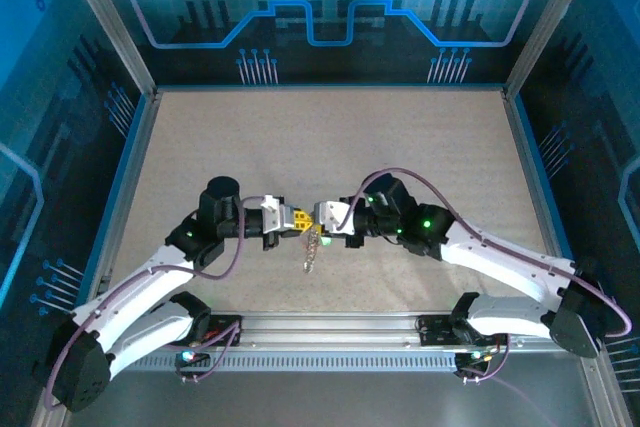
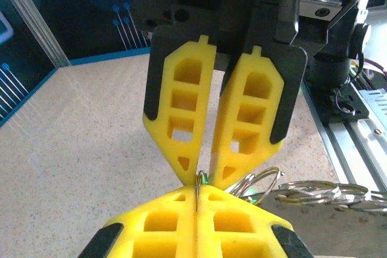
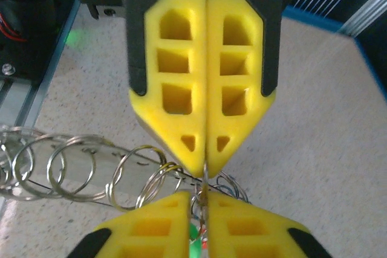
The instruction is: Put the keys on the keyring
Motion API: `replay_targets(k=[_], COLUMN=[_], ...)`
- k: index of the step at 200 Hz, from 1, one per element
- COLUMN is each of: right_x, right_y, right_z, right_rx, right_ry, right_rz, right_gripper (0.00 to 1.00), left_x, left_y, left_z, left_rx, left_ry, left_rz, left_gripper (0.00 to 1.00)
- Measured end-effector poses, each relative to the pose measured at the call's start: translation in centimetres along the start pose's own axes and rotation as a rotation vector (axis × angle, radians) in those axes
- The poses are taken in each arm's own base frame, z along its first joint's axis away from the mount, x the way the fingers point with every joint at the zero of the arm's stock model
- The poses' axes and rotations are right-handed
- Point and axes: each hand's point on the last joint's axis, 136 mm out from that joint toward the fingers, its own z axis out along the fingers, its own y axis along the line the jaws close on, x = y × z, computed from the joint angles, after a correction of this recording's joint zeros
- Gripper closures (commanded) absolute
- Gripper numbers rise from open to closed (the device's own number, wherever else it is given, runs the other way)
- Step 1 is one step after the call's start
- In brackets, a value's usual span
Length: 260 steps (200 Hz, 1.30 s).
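My two grippers meet tip to tip above the middle of the table. The left gripper (image 1: 299,219) (image 2: 196,193) is shut on the edge of one ring of the keyring (image 1: 311,250), a chain of silver rings (image 2: 314,193) (image 3: 72,164) that hangs in the air above the table. The right gripper (image 1: 317,217) (image 3: 203,202) stands narrowly open, with the same ring's wire running through the slit between its fingers. Green and red key heads (image 3: 196,234) peek out low in that slit. A bit of green (image 2: 206,178) also shows in the left wrist view.
The speckled beige table (image 1: 330,147) lies inside a blue-walled frame. A metal rail (image 1: 330,327) (image 2: 357,119) runs along the near edge between the arm bases. Purple cables loop over both arms.
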Motion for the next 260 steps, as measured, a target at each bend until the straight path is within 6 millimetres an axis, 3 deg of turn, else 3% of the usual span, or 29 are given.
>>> replay_targets(k=[49, 105, 143, 182, 260], right_x=[0.3, -1.3, -1.1, -0.2, -1.2], right_y=[0.3, 0.0, -0.6, -1.5, -1.9], right_z=[0.1, -0.1, -0.4, -2.1, -3.0], right_rx=[0.007, 0.013, 0.036, 0.093, 0.096], right_ry=[-0.077, -0.152, -0.16, -0.173, -0.228], right_rz=[0.011, 0.009, 0.018, 0.041, 0.027], right_gripper=[0.81, 0.79, 0.77, 0.75, 0.74], left_x=[-0.6, -2.9, -3.2, -3.6, -3.4], left_y=[0.4, 0.7, 0.6, 0.4, 0.1], left_z=[-0.7, -0.8, -0.7, -0.8, -0.7], left_rx=[-0.032, -0.014, 0.007, 0.019, 0.041], left_ry=[-0.121, -0.232, -0.255, -0.27, -0.269], left_rz=[-0.038, -0.026, -0.037, -0.034, -0.039], left_gripper=[1.0, 1.0, 1.0, 1.0, 1.0])
